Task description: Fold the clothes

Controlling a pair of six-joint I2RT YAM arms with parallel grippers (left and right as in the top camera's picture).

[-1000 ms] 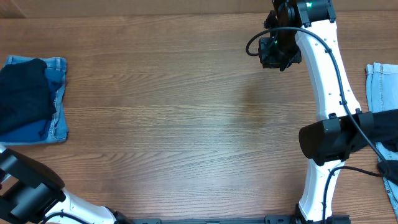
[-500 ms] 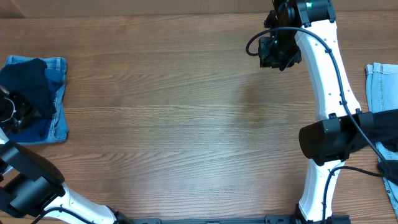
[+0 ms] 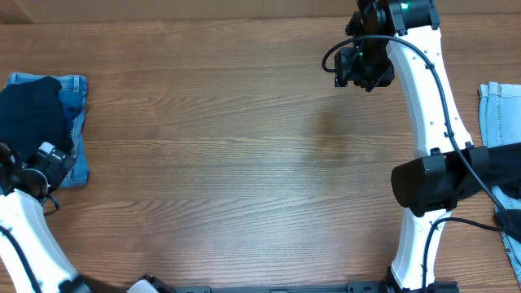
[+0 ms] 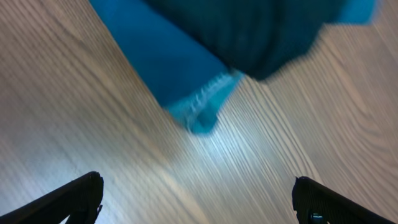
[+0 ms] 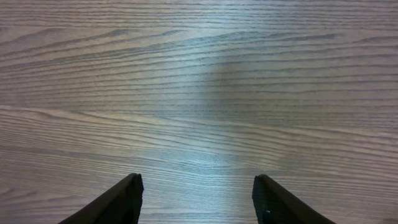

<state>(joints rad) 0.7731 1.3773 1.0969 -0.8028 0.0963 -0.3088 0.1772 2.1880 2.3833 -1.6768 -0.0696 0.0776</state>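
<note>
My left gripper, spread and empty, hangs just beside the dark navy garment at frame left. I judge a stray sweep could drag it off the folded denim. Right gripper is spread, empty.

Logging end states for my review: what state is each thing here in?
Blue denim: folded flat, underneath.
Dark garment: folded, lying on top of it.
Pale denim: mostly out of frame, state unclear.
Left pincer: open, empty.
Right pincer: open, empty.

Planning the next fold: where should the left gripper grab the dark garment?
Probably the dark garment at its edge facing the middle of the table, approached from there: it ends short of the blue denim, so the open left gripper could pinch it alone.
</note>
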